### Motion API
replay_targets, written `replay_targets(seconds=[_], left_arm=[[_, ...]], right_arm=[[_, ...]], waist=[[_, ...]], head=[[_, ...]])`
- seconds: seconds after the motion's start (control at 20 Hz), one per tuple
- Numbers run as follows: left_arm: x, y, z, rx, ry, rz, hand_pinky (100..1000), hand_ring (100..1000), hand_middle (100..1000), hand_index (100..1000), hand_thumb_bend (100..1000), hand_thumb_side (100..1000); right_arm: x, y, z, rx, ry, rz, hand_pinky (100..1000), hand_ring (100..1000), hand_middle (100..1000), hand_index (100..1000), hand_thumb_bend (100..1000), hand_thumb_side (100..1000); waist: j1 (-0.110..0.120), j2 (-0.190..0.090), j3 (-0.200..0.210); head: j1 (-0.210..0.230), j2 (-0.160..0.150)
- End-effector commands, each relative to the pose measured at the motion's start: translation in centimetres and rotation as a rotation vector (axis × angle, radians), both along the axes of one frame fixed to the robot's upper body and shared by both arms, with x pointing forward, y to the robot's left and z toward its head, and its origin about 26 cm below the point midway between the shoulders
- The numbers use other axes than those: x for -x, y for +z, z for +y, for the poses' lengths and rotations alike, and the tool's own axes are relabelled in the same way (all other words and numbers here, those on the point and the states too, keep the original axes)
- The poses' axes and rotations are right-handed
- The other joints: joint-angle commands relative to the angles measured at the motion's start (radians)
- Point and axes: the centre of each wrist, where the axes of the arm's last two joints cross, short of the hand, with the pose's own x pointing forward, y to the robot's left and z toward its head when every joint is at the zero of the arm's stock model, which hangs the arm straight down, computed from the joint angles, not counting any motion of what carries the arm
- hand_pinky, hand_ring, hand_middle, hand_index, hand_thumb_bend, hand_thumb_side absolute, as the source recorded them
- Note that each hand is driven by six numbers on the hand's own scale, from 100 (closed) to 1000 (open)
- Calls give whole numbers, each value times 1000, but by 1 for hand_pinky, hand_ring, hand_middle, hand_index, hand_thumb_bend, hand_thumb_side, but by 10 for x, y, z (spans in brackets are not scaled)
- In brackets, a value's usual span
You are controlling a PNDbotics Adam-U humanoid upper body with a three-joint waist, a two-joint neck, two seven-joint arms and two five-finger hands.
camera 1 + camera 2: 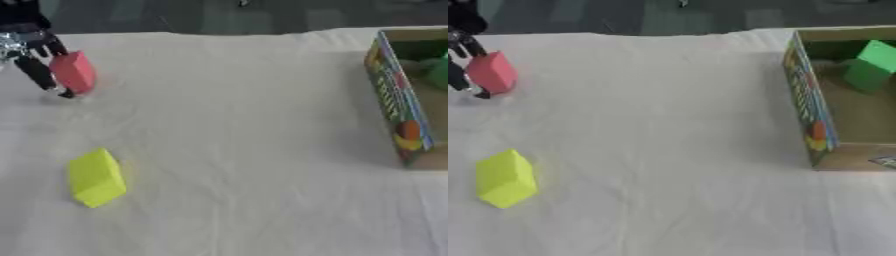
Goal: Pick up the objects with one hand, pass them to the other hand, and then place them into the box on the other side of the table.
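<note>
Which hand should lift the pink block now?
Left, probably. The left hand is already at the pink block at the table's far left, fingers curled round it. The right hand shows in neither view, and the box sits far right.

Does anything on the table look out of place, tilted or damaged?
Nothing looks damaged or spilled. The yellow block lies askew on the white cloth. The left hand grips the pink block, which is tilted. A green block is inside the box.
</note>
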Motion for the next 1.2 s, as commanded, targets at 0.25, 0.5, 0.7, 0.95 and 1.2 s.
replay_targets(seconds=[0.25, 0.5, 0.7, 0.95, 1.2], left_arm=[[14, 30, 13, -5, 24, -110, 811, 809, 738, 804, 697, 100], [16, 32, 14, -14, 35, -101, 811, 810, 740, 803, 696, 100], [17, 35, 15, -13, 38, -112, 811, 810, 742, 802, 694, 100], [17, 36, 16, 0, 36, -113, 813, 819, 765, 806, 697, 100], [17, 35, 15, 16, 23, -111, 816, 825, 779, 806, 690, 100]], right_arm=[[5, 5, -2, 29, -14, -15, 890, 817, 764, 876, 351, 374], [5, 5, -1, 33, -10, -15, 891, 818, 765, 876, 346, 378], [5, 5, -2, 37, -13, -16, 892, 818, 766, 877, 342, 381], [5, 6, -2, 39, -12, -18, 891, 819, 766, 876, 324, 392], [5, 6, -2, 37, -22, -21, 889, 818, 765, 874, 308, 401]], waist=[[-4, -17, 13], [-5, -11, 16], [-8, -5, 16], [-7, 6, 14], [-9, 18, 15]], head=[[-7, -11], [-10, -17], [-12, -21], [-5, -32], [-1, -39]])
